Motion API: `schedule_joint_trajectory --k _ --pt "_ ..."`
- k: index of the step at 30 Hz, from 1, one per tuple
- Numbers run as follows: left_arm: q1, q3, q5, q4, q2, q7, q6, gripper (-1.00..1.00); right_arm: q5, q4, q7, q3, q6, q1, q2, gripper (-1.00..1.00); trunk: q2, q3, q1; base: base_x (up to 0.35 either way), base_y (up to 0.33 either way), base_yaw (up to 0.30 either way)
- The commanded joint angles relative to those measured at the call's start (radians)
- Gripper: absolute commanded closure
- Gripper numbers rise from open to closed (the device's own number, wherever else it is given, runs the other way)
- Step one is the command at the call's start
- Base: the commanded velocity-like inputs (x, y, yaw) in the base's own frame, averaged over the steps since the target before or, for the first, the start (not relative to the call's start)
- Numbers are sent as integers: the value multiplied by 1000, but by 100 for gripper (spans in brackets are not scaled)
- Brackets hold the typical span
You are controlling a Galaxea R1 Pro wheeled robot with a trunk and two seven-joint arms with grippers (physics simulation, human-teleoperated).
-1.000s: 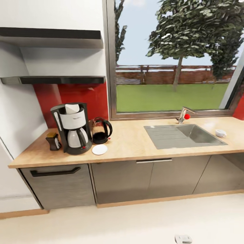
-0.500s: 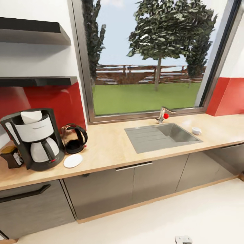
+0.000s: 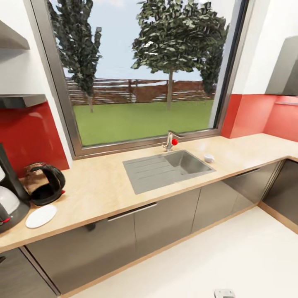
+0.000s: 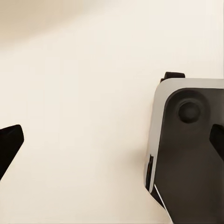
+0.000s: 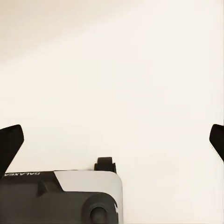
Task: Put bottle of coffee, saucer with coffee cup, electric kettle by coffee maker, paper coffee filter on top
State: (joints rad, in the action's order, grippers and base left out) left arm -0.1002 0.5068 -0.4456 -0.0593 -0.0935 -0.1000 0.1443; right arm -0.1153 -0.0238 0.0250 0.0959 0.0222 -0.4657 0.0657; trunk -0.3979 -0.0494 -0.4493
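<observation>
From the head camera I saw the coffee maker (image 3: 9, 203) cut off by the frame's left edge, only its carafe side and one dark post in view, so I couldn't tell what sat on top of it. The small white object (image 3: 209, 157) beside the sink (image 3: 165, 167) was too small for me to identify. In both wrist views, each gripper's fingertips (image 4: 10, 142) (image 5: 10, 140) were clipped at the frame edges.
</observation>
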Motion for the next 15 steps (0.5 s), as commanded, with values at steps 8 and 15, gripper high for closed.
schedule_joint_trajectory --k 8,15 --pt "-1 9 -10 1 0 -4 5 -100 -10 -1 2 8 2 -1 0 -100 -2 -2 -1 57 -308 -300" --pt "-1 10 -9 1 -2 -4 5 -100 -10 -1 1 8 2 -1 0 -100 -2 -2 -1 35 -307 -300"
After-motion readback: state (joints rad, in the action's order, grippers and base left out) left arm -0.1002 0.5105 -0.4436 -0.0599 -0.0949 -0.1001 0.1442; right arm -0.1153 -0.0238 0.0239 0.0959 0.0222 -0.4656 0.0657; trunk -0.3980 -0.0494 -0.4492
